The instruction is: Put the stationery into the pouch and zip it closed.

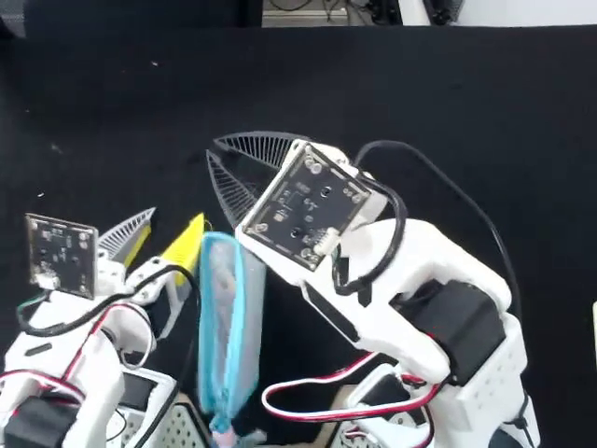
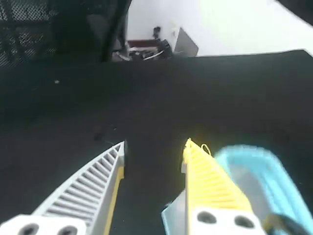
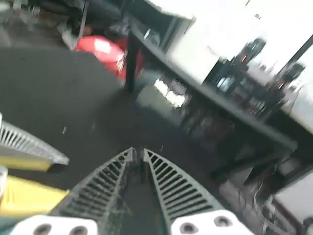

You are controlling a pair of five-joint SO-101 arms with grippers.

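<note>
The light blue mesh pouch (image 1: 224, 322) lies lengthwise on the black table between the two arms' bases. My left gripper (image 1: 175, 217) stands open just left of the pouch's far end. Its yellow finger (image 2: 208, 183) hangs in the air beside the pouch (image 2: 261, 169) rim, and its white finger (image 2: 90, 188) is over bare cloth. My right gripper (image 1: 213, 147) hangs beyond the pouch, over the table's middle. Its ribbed fingers (image 3: 168, 183) are shut tip to tip, with nothing visible between them. The left arm's white and yellow fingers (image 3: 29, 169) appear beside it in the right wrist view.
Black cloth (image 1: 448, 103) covers the whole table. Past its far edge are cables and equipment (image 1: 308, 11). A red object (image 3: 105, 54) and dark furniture stand in the room behind. The right arm's body and cables (image 1: 420, 308) loom over the near right.
</note>
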